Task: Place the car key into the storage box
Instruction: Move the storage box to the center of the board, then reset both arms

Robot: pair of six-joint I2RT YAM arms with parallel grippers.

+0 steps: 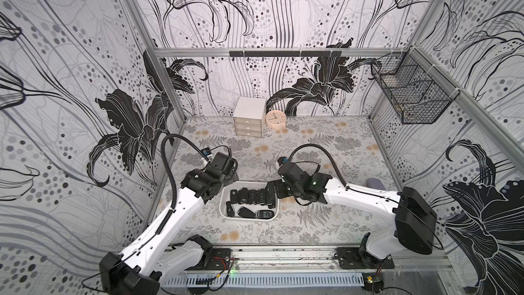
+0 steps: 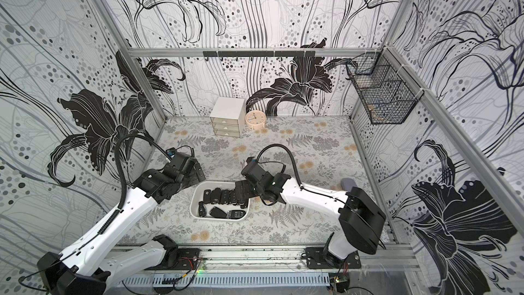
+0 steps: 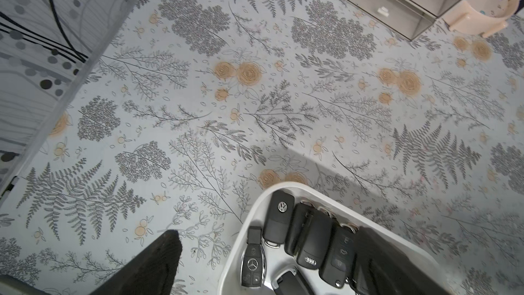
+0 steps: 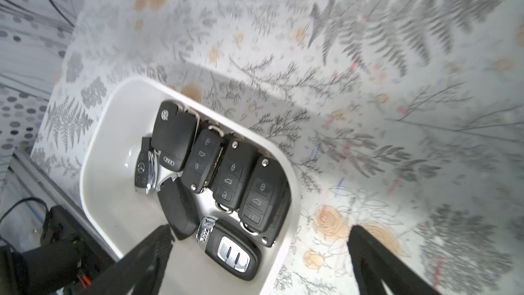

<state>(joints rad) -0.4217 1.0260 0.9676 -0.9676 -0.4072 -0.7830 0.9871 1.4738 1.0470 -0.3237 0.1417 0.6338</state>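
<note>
In both top views the storage box [image 1: 223, 205] holds the car keys [image 1: 249, 196] as plain dark fobs. The wrist views bring out their badges: a Volkswagen key [image 3: 282, 206], a Mercedes key [image 3: 251, 265] and an Audi key [image 4: 229, 251]. The left gripper [image 3: 269, 234] and right gripper [image 4: 261, 228] both gape wide above the box, gripping nothing.

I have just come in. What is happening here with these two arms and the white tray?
The job here is to collect car keys in the storage box. Many black ones already lie inside it, most of them in a row along one long wall. The right gripper hangs open above one end of the box, and the left gripper is open near its other end. Neither holds a key at this moment.
</note>
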